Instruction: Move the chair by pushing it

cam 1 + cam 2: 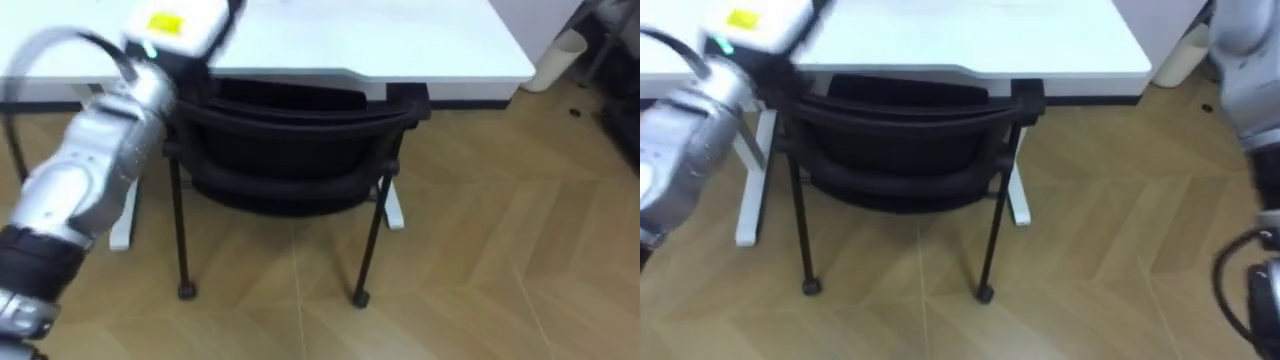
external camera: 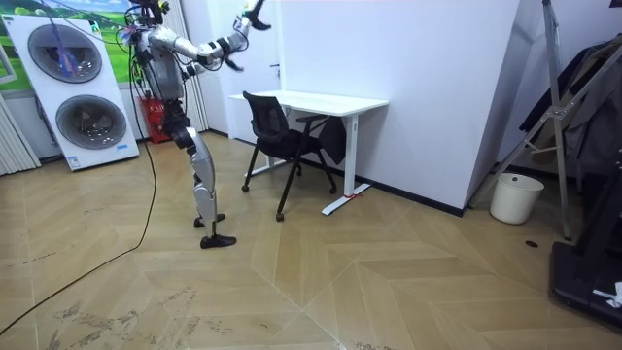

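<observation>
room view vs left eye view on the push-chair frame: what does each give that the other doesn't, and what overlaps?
Room view: the whole robot standing behind the chair with both arms raised. Stacked washing machines are behind it, and a metal stand with dark clothing is at the room view's right.
Left eye view: a top-down look at the backrest close to the desk front edge, with the left hand raised above the backrest's left corner.
Shared: black chair, white desk, white bin, wood floor.
</observation>
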Controlling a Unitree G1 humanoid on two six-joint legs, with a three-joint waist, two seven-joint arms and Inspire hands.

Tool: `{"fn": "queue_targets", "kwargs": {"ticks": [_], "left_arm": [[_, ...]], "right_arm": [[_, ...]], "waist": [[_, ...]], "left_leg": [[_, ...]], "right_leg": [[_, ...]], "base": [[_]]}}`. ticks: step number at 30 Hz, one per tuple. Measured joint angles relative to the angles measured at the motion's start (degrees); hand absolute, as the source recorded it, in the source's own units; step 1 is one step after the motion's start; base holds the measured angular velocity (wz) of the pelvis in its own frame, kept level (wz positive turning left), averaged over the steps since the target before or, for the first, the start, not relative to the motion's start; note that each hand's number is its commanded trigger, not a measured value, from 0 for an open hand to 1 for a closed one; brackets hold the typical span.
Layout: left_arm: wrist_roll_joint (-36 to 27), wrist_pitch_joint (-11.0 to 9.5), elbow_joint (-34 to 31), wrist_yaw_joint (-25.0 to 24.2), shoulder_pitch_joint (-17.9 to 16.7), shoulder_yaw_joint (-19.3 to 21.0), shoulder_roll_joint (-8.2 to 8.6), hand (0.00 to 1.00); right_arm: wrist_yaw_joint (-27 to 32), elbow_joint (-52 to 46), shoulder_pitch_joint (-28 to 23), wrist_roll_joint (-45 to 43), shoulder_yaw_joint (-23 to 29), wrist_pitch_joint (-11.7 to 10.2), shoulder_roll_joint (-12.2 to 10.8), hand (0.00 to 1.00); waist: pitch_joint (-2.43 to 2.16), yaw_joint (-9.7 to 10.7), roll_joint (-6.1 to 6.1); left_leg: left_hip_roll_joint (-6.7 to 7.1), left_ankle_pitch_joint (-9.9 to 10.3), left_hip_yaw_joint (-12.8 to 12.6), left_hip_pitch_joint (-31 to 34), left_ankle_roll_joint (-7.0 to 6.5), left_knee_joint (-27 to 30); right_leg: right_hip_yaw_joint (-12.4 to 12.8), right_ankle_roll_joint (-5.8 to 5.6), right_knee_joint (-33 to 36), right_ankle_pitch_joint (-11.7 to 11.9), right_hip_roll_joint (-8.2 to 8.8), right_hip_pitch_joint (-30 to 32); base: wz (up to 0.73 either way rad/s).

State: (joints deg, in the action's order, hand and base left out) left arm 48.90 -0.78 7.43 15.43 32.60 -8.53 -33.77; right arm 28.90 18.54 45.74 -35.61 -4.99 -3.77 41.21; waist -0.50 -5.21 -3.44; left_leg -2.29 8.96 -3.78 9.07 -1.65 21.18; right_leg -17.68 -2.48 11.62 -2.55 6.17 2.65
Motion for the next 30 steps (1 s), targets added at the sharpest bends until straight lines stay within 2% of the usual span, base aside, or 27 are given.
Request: {"fn": "queue_targets", "kwargs": {"ticks": [1,2,3,4,6,7,9,10,11,12,13,15,16,18,19,20,21,22,23,24,25,26,27,28,29,30], "left_arm": [[-0.17,0.01,-0.38,0.75,-0.01,1.59,-0.47,0.0],[-1.03,0.06,-1.44,2.13,-0.01,4.03,-1.84,0.0],[-1.97,-0.16,-2.79,3.73,-0.01,6.02,-3.53,0.0],[-2.29,-0.31,-3.46,4.59,0.0,6.93,-4.22,0.0],[-2.15,-1.43,-5.54,8.43,-0.31,11.58,-6.56,0.0],[-2.18,-1.75,-6.48,9.46,-0.85,13.41,-6.8,0.0],[-4.56,-2.54,-9.84,14.48,-4.31,21.18,-7.5,0.0],[-4.84,-2.79,-10.16,15.9,-5.34,23.14,-7.68,0.0],[-6.2,-3.61,-10.55,18.91,-8.31,27.75,-8.11,0.0],[-8.51,-4.54,-10.64,22.17,-12.04,32.47,-8.17,0.0],[-10.05,-4.77,-10.65,23.89,-14.39,34.85,-8.15,0.0],[-15.66,-5.63,-10.45,29.53,-24.24,43.53,-7.26,0.0],[-17.05,-5.75,-10.27,30.66,-26.4,45.24,-6.76,0.0],[-23.66,-5.88,-10.16,34.29,-34.26,51.57,-3.01,0.0],[-25.26,-5.99,-10.08,35.17,-36.45,52.7,-2.11,0.0],[-28.4,-6.5,-10.04,36.42,-41.16,54.42,-0.17,0.0],[-32.55,-7.33,-9.92,37.22,-45.91,54.95,2.59,0.0],[-34.67,-7.66,-9.61,37.38,-47.77,54.94,4.14,0.0],[-38.88,-7.81,-8.87,37.46,-50.63,54.59,7.5,0.0],[-42.97,-7.94,-6.6,37.78,-52.52,53.49,10.68,0.0],[-48.43,-8.03,-2.6,37.76,-53.89,51.58,13.16,0.0],[-50.79,-7.99,-0.1,37.57,-54.68,50.68,14.2,0.0],[-54.55,-7.91,4.84,36.86,-56.37,49.66,16.64,0.0],[-56.35,-7.88,7.47,36.4,-57.22,49.57,17.88,0.0],[-59.5,-7.87,13.13,35.84,-58.69,49.43,19.8,0.0],[-62.14,-7.77,18.5,34.88,-59.85,49.24,21.06,0.0]], "right_arm": [[0.61,-0.06,-0.02,0.28,0.06,0.06,0.02,0.0],[1.67,-0.6,-0.18,0.7,0.85,0.13,0.09,0.0],[2.8,-1.6,-0.34,2.44,2.32,0.1,0.67,0.0],[3.49,-1.8,-0.33,3.64,2.74,0.11,1.63,0.0],[5.16,-2.72,-0.68,6.46,6.73,0.15,5.63,0.0],[5.69,-3.7,-1.32,7.25,8.74,0.19,6.46,0.0],[9.95,-8.89,-6.58,11.28,16.81,0.06,9.91,0.0],[11.34,-9.84,-8.45,11.82,18.73,-0.05,10.69,0.0],[13.09,-11.26,-11.92,12.44,23.35,-0.93,11.32,0.0],[14.88,-12.82,-15.54,14.23,27.95,-2.09,11.39,0.0],[16.06,-13.18,-17.38,15.61,30.12,-2.68,11.39,0.0],[20.08,-13.73,-25.42,20.43,39.1,-3.95,11.37,0.0],[20.81,-13.59,-27.9,21.95,41.25,-4.0,11.36,0.0],[22.59,-13.56,-35.53,29.94,48.69,-4.06,11.06,0.0],[22.92,-13.56,-37.75,32.36,50.26,-4.46,10.73,0.0],[23.12,-13.57,-43.17,37.36,53.19,-5.25,9.49,0.0],[22.84,-13.43,-48.95,42.45,55.34,-5.89,7.06,0.0],[22.64,-13.34,-51.75,45.23,56.13,-6.38,5.3,0.0],[21.92,-12.73,-56.82,50.99,56.79,-6.97,0.6,0.0],[20.33,-10.97,-61.6,56.41,56.69,-7.05,-5.19,0.0],[17.67,-7.24,-66.15,63.41,55.99,-6.82,-10.47,0.0],[16.04,-4.56,-67.68,66.33,55.63,-6.5,-12.87,0.0],[13.45,1.04,-69.56,71.38,55.58,-5.49,-17.7,0.0],[12.44,3.94,-70.29,73.93,55.59,-4.95,-19.9,0.0],[10.41,10.52,-71.25,77.79,55.59,-4.45,-23.52,0.0],[8.62,17.23,-71.8,79.92,55.57,-3.72,-26.01,0.0]], "waist": [[-0.12,0.34,0.11],[-0.5,1.26,0.29],[-0.57,2.22,0.35],[-0.6,2.57,0.42],[-0.63,3.47,0.44],[-0.62,3.49,0.43],[-0.6,3.52,0.46],[-0.59,3.61,0.44],[-0.61,4.58,0.34],[-0.52,5.29,0.44],[-0.46,5.43,0.57],[-0.3,6.59,0.65],[-0.25,6.76,0.57],[-0.16,7.75,0.77],[-0.12,7.85,0.81],[-0.17,7.85,0.72],[-0.21,7.83,0.63],[-0.26,7.78,0.56],[-0.17,7.65,0.6],[-0.25,7.2,0.28],[-0.32,6.45,0.31],[-0.33,6.19,0.31],[-0.37,6.0,0.61],[-0.43,5.95,0.8],[-0.69,5.89,1.23],[-0.47,6.08,1.18]], "left_leg": [[0.07,0.0,-0.29,-0.88,0.01,-0.5],[0.19,0.11,-0.7,-1.93,0.15,-1.32],[0.38,0.07,-0.73,-2.45,0.36,-1.95],[0.42,-0.02,-0.81,-2.64,0.28,-2.14],[0.56,-0.15,-1.05,-3.29,0.28,-2.98],[0.57,-0.18,-1.25,-3.54,0.32,-3.4],[0.57,-0.18,-1.96,-5.17,0.43,-4.73],[0.55,-0.08,-2.14,-5.85,0.51,-5.13],[0.65,-0.05,-2.25,-7.12,0.57,-6.35],[0.74,-0.01,-2.31,-8.18,0.66,-6.9],[0.76,0.1,-2.44,-8.67,0.75,-7.27],[0.88,0.29,-2.78,-9.52,0.91,-8.63],[0.87,0.3,-3.1,-9.67,0.93,-8.95],[0.89,0.43,-3.84,-9.75,1.06,-9.98],[0.88,0.54,-3.9,-9.72,1.08,-10.07],[0.86,0.75,-4.1,-9.97,1.16,-10.5],[0.85,0.95,-4.34,-10.59,1.25,-11.08],[0.81,1.13,-4.45,-10.81,1.29,-11.24],[0.74,1.35,-4.58,-11.12,1.4,-11.51],[0.68,1.5,-4.62,-11.76,1.51,-12.03],[0.4,1.91,-4.79,-11.94,1.61,-11.98],[0.31,2.05,-4.79,-12.04,1.62,-11.98],[0.12,2.26,-4.77,-12.37,1.65,-11.98],[0.04,2.48,-4.77,-12.59,1.69,-11.99],[0.02,2.98,-4.71,-13.08,1.78,-11.89],[0.03,3.46,-4.58,-13.65,1.86,-11.62]], "right_leg": [[0.25,-0.34,0.04,-0.43,0.1,-0.49],[0.43,-0.84,0.25,-1.18,0.33,-0.82],[0.44,-0.87,0.46,-1.37,0.47,-0.99],[0.54,-0.86,0.57,-1.45,0.52,-0.98],[0.92,-0.78,1.01,-1.87,0.66,-0.89],[1.13,-0.83,0.97,-1.96,0.65,-0.88],[1.74,-0.34,0.7,-2.07,0.59,-1.67],[1.83,-0.22,0.54,-2.16,0.55,-2.11],[1.86,-0.26,0.09,-2.47,0.54,-2.98],[1.83,-0.34,-0.11,-2.86,0.56,-3.73],[1.92,-0.39,-0.14,-3.02,0.55,-3.98],[2.21,-0.5,0.0,-3.77,0.6,-3.9],[2.42,-0.5,0.13,-3.99,0.61,-3.69],[3.3,-0.64,0.16,-4.43,0.54,-2.86],[3.32,-0.67,0.12,-4.55,0.51,-2.83],[3.4,-0.76,0.13,-4.86,0.47,-2.78],[3.61,-0.83,0.13,-5.16,0.42,-2.94],[3.63,-0.86,0.14,-5.33,0.4,-3.07],[3.62,-0.97,0.08,-5.52,0.31,-3.46],[3.82,-1.08,0.01,-5.7,0.1,-3.89],[4.03,-1.07,0.02,-5.71,-0.16,-3.99],[4.04,-1.07,0.01,-5.71,-0.22,-4.1],[4.08,-1.06,0.05,-5.72,-0.34,-4.39],[4.09,-1.08,0.05,-5.81,-0.4,-4.63],[4.15,-1.06,0.1,-6.28,-0.43,-5.15],[4.15,-1.21,0.16,-6.83,-0.39,-5.76]], "base": [[-0.2],[-0.1],[-0.08],[0.0],[-0.06],[-0.12],[-0.14],[-0.11],[-0.04],[0.0],[-0.04],[-0.1],[-0.16],[-0.17],[-0.09],[-0.1],[-0.12],[-0.11],[-0.05],[-0.07],[-0.05],[0.0],[0.03],[0.0],[0.0],[-0.04]]}}
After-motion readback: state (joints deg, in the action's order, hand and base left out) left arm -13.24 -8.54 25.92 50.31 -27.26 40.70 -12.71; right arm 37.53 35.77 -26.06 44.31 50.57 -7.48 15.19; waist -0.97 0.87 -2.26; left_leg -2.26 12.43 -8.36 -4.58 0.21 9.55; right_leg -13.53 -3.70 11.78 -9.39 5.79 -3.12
